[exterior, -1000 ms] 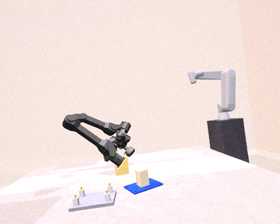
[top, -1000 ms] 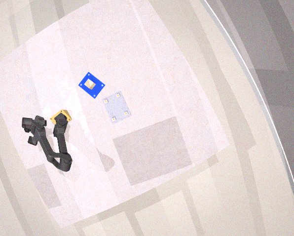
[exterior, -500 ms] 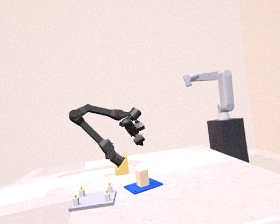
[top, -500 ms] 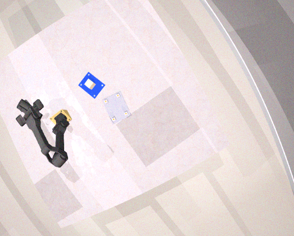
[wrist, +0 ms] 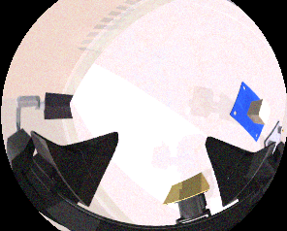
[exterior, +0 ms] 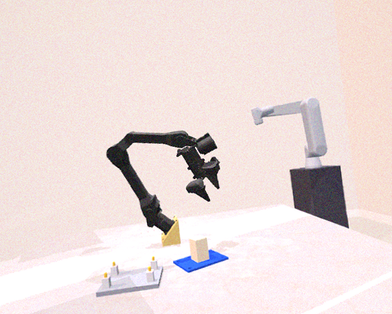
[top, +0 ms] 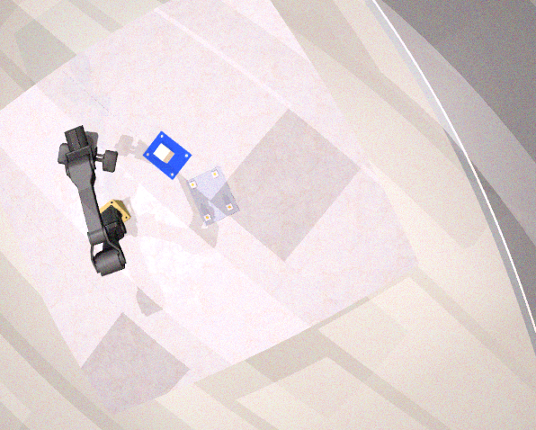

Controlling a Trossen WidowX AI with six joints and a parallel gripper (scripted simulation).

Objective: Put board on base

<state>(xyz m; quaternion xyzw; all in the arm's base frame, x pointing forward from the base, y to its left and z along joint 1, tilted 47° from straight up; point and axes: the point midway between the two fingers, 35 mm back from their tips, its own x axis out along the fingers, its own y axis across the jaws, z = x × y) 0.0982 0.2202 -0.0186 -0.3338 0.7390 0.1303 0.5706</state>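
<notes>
The gripper point(exterior: 214, 195) point(wrist: 162, 139), fully spread and grasping nothing, hung above the table. The blue board point(top: 178, 157) point(exterior: 187, 266) point(wrist: 239, 113) lay flat, handle upward, right of the grey base point(top: 211, 193) point(exterior: 130, 282), near its corner.

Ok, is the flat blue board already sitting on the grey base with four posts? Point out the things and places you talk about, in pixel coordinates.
No, the flat blue board point(top: 179, 156) point(exterior: 217, 258) point(wrist: 241, 99) lies beside the grey base point(top: 211, 191) point(exterior: 130, 282).

a lab-like room, with a pale robot arm point(exterior: 314, 125) point(wrist: 29, 102) on a dark pedestal point(exterior: 332, 195) point(wrist: 58, 106) beyond the table point(top: 270, 288) point(exterior: 268, 278) point(wrist: 160, 58)
</notes>
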